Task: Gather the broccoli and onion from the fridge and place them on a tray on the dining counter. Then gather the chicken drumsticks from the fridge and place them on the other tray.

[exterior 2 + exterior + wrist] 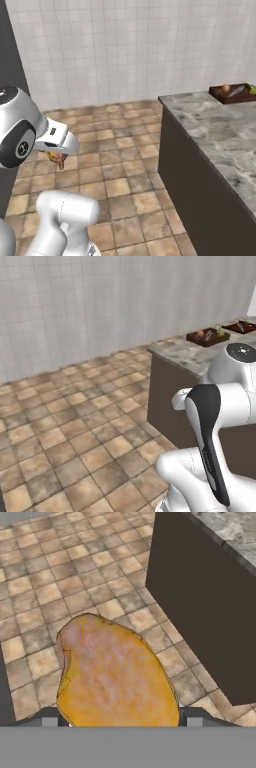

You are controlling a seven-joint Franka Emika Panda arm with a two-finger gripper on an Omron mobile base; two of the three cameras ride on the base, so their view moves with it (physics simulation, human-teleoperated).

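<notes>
Drumstick [112,672] sits clamped between the pincer's [118,719] spread fingers, thin end pointing away from the hand, carried over the tiled floor [65,431] with the dining counter [220,132] and its trays [232,93] well off to the robot's right.

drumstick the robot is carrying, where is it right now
The chicken drumstick sits in the gripper, above the tiled floor, left of the dining counter.

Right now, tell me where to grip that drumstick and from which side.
Grip the chicken drumstick across its plump middle, coming in along its length as the gripper does now: the rounded body spans the jaws, so both sides likely bear evenly.
</notes>
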